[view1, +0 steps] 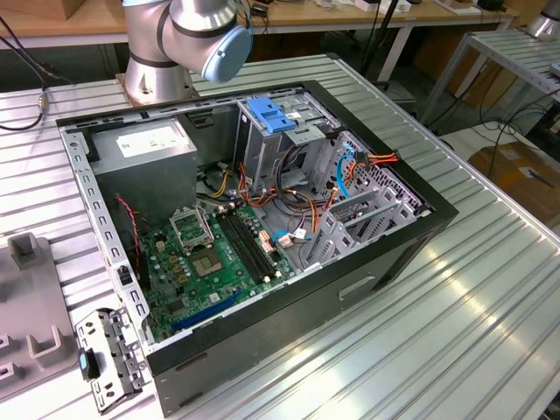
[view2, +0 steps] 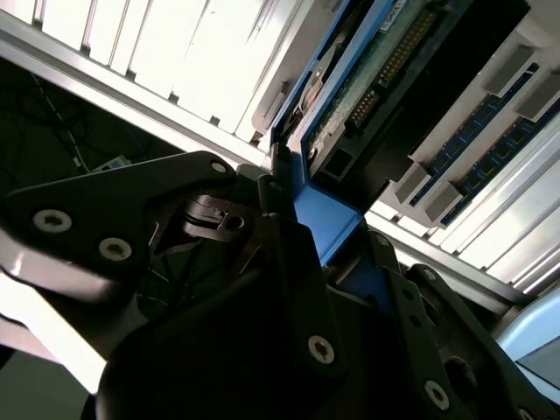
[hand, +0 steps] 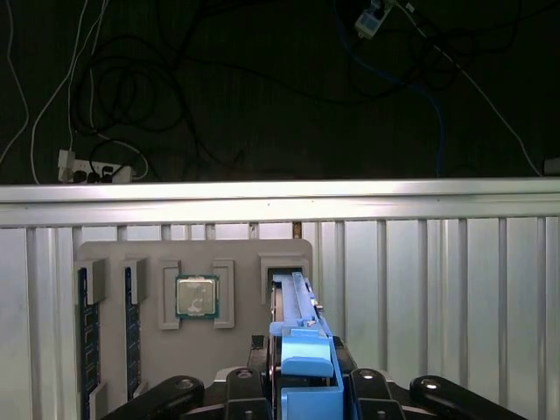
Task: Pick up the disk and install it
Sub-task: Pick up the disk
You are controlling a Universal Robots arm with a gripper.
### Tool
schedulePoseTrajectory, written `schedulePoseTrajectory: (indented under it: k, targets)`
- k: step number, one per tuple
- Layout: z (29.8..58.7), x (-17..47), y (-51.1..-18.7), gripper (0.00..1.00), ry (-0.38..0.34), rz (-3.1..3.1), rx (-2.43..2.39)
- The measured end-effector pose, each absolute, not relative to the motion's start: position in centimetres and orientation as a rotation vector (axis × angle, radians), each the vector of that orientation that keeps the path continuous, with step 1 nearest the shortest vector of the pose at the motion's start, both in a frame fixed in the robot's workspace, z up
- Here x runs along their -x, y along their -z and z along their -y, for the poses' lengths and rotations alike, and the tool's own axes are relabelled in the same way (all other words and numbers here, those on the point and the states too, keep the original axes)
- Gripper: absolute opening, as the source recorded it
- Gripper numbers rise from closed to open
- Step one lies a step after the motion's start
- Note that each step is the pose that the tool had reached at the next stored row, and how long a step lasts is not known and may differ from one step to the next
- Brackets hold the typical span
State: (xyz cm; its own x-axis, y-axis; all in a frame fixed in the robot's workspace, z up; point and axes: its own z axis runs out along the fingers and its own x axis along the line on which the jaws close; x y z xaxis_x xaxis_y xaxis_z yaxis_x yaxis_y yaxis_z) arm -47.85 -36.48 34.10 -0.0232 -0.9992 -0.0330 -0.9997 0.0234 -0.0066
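On the grey tray (hand: 236, 255) lying on the ribbed surface (hand: 437, 297), as seen in the first wrist view, memory sticks (hand: 85, 332) are slotted leftmost. A processor (hand: 197, 296) is seated next. The disk (hand: 296, 302) is stood on edge at the rightmost slot, its blue rail pinched by the tool (hand: 308, 394).

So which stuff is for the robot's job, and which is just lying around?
For the job: the disk, gripped by the tool; the open computer case.
Just lying about: the processor chip and memory sticks in the grey tray; the metal bracket beside the case.
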Motion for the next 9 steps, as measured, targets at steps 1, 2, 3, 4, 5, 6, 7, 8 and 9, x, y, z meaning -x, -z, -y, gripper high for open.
schedulePoseTrajectory:
  k: [1, 2, 3, 4, 5, 6, 7, 8, 9]
  targets:
    - [36.48, 47.85, -34.15, 0.37, -0.029, -2.227, 2.176]
    - [36.48, 47.85, -34.20, 0.37, -0.028, -2.227, 2.176]
    - [36.48, 47.85, -34.24, 0.37, -0.028, -2.227, 2.175]
    - [36.48, 47.85, -34.31, 0.37, -0.029, -2.227, 2.176]
    - [36.48, 47.85, -34.37, 0.37, -0.029, -2.227, 2.176]
    - [36.48, 47.85, -34.44, 0.37, -0.029, -2.227, 2.176]
    - [36.48, 47.85, -34.52, 0.37, -0.028, -2.227, 2.176]
    - [36.48, 47.85, -34.60, 0.37, -0.029, -2.227, 2.176]
    - [36.48, 47.85, -34.68, 0.37, -0.029, -2.227, 2.176]
